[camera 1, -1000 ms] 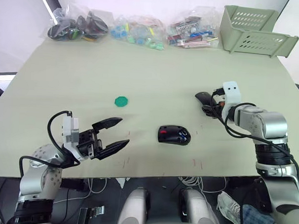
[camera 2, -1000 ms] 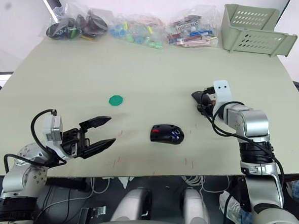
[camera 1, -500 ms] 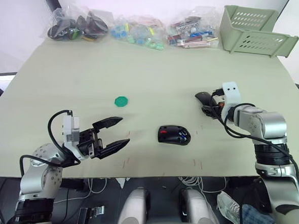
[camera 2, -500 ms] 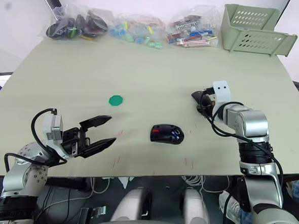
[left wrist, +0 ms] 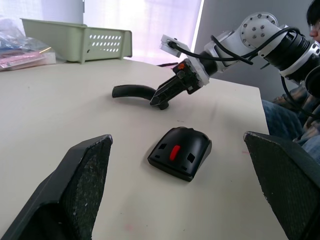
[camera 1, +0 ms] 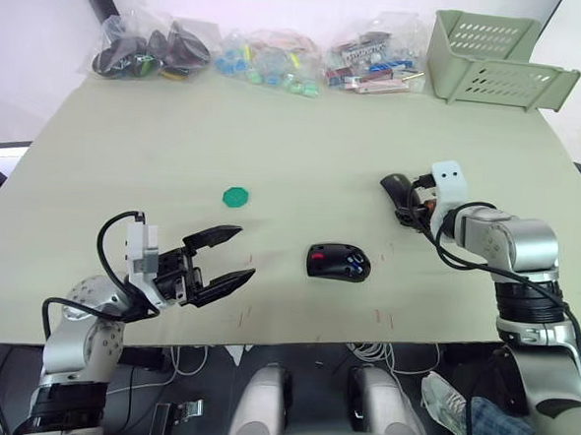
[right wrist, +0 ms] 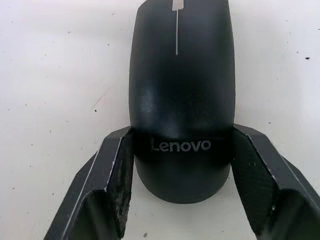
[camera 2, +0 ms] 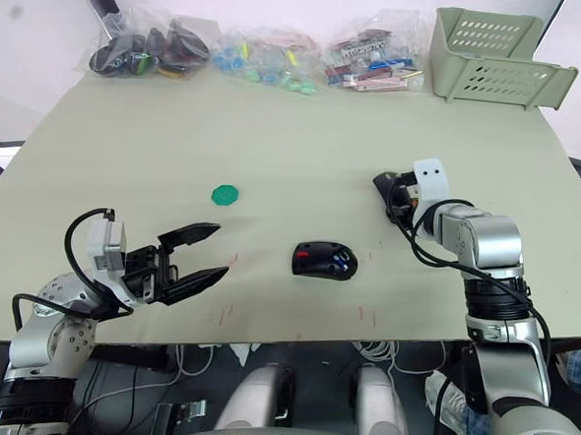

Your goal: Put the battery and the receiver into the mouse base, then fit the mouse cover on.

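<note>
Now: right gripper clamped on mouse cover at logo end | left gripper released | mouse base at 7 o'clock of cover | lift level, logo end rearward

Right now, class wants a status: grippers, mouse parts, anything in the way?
Left gripper open, holding nothing. Right gripper straddling mouse cover, fingers at its sides. Mouse base open-topped mid-table. Green disc well aside.

Left gripper held low, jaws spread wide; right gripper lowered, fingers pressing mouse cover.
</note>
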`<state>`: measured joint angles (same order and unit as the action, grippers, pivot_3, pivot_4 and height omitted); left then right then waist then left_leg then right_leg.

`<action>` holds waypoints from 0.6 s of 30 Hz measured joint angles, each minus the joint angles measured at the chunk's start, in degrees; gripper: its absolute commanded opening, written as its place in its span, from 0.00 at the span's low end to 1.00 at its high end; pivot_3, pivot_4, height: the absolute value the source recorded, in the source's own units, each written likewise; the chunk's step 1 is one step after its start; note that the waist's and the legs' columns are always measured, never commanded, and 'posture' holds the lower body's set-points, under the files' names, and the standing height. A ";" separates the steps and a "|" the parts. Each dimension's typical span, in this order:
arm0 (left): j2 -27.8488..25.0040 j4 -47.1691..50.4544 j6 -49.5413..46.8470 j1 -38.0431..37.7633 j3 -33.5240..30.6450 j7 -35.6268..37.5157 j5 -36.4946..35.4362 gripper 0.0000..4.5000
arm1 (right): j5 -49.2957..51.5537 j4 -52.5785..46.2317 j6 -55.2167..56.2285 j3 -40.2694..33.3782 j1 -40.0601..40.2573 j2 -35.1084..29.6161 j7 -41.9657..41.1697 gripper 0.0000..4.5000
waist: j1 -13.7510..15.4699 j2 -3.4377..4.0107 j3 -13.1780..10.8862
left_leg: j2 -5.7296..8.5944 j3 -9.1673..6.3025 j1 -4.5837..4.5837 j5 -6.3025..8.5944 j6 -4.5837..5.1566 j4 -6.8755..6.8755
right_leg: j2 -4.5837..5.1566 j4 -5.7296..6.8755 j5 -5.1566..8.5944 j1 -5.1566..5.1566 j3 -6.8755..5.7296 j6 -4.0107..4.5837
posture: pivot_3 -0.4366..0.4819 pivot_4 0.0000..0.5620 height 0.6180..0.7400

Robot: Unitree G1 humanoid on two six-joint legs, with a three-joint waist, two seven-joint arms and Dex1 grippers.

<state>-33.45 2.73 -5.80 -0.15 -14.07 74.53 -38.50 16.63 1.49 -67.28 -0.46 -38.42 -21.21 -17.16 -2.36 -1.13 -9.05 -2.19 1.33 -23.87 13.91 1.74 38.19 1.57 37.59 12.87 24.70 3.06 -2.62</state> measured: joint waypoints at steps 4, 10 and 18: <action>0.17 0.00 0.00 0.02 0.14 -0.01 0.07 1.00 | -0.20 -0.34 0.00 0.00 0.01 -0.41 -0.09 0.50 | 0.00 0.00 -0.01 | 0.00 0.00 0.00 0.00 0.00 -0.01 | 0.00 -0.01 0.00 0.00 0.00 0.00 | 0.48 0.27 1.00; 0.36 0.00 0.00 0.11 0.27 -0.04 0.09 1.00 | -0.19 -2.82 0.15 1.60 0.04 -2.87 -2.05 0.50 | 0.00 0.01 -0.07 | -0.01 -0.01 0.00 0.00 0.00 -0.02 | 0.01 -0.03 0.01 0.00 0.00 -0.01 | 0.48 0.27 1.00; 0.32 -0.23 -0.11 1.21 0.67 0.22 0.07 1.00 | 5.08 -17.74 0.87 10.90 0.57 -16.24 -18.93 0.50 | -0.05 0.09 -0.35 | -0.03 -0.08 -0.03 0.00 0.00 -0.13 | 0.04 -0.19 0.04 0.03 -0.03 -0.08 | 0.48 0.27 1.00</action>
<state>-33.13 2.50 -5.91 1.06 -13.40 74.76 -38.42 21.71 -16.25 -66.41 10.44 -37.85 -37.46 -36.08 -2.40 -1.04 -9.39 -2.22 1.25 -23.90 13.92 1.74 38.06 1.61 37.40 12.91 24.73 3.03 -2.70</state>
